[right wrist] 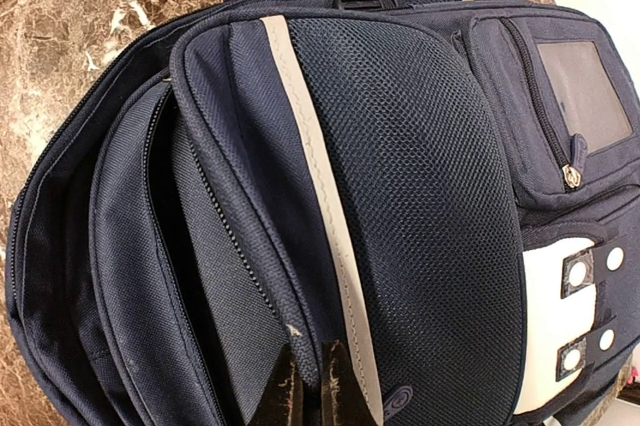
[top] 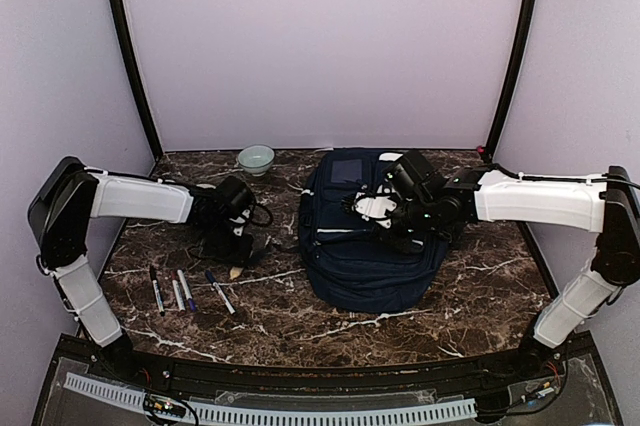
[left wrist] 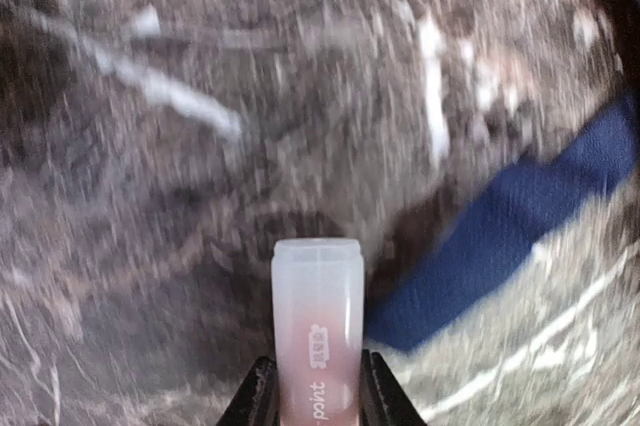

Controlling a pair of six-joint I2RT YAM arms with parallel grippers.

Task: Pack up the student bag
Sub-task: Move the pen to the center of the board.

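Pens (top: 185, 290) lay well left of the student bag (top: 370, 266), left gripper (left wrist: 318, 393) clamped on a pale capped tube (left wrist: 318, 316) just left of the bag, bag flat on the marble table (top: 480, 296), right gripper (right wrist: 312, 386) pinched together on its zip edge.

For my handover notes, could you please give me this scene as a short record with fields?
surface: dark marble table
backpack: navy with a white stripe, lying flat right of centre, a zip compartment open
left gripper: closed on a small pale tube, over the table's left half
right gripper: shut, pinching the backpack's zip edge
pens: several, loose on the table left of the backpack
bowl: pale green, at the back, left of the backpack
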